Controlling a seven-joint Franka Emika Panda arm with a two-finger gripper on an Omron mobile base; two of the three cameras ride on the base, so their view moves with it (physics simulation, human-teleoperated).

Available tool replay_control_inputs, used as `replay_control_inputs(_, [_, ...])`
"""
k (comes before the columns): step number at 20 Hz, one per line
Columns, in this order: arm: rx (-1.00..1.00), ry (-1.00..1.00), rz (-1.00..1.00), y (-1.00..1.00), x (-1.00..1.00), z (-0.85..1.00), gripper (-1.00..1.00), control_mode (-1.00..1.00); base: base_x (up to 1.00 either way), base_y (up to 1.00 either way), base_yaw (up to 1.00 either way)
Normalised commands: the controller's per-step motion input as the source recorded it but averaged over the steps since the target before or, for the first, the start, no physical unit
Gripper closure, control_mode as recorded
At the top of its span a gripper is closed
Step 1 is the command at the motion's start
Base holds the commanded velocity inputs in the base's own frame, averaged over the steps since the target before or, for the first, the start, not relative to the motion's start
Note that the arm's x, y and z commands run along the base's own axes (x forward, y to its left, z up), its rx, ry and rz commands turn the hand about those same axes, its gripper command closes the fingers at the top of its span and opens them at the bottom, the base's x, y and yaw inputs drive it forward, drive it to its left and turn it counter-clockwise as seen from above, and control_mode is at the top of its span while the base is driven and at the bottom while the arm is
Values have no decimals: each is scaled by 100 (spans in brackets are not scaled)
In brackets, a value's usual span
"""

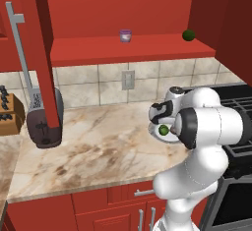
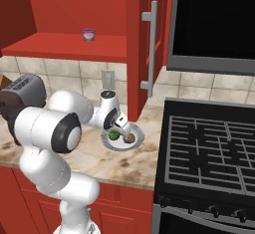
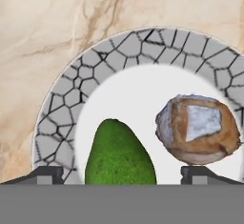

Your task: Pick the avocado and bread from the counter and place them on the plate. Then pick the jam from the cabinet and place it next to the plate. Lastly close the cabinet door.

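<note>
One avocado (image 3: 119,154), one bread (image 3: 198,128), one plate (image 3: 95,70)

My arm is bent forward and low over the worktop near its right edge, elbow raised, wrist turned down. My gripper (image 2: 119,126) points downward with its jaws spread wide and nothing gripped between them; the two dark fingertips (image 3: 47,174) stand well apart.

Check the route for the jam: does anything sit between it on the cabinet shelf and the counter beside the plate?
Nothing visible blocks it. The jam stands on the open shelf; bare counter lies left of the plate.
</note>
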Motion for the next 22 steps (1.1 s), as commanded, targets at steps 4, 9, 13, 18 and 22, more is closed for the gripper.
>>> replay_control_inputs(4, [0, 0, -3, -1, -1, 69, -100, -100, 0, 0, 0])
replay_control_inputs(9, [-2, 0, 0, 0, -34, 54, -100, -100, 0, 0, 0])
replay_control_inputs(13, [-4, 0, 0, 4, -47, 50, -100, -100, 0, 0, 0])
replay_control_inputs(18, [-4, 0, 1, 21, -42, 53, -100, -100, 0, 0, 0])
replay_control_inputs(22, [-3, -1, 3, 38, -33, 58, -100, -100, 0, 0, 0])
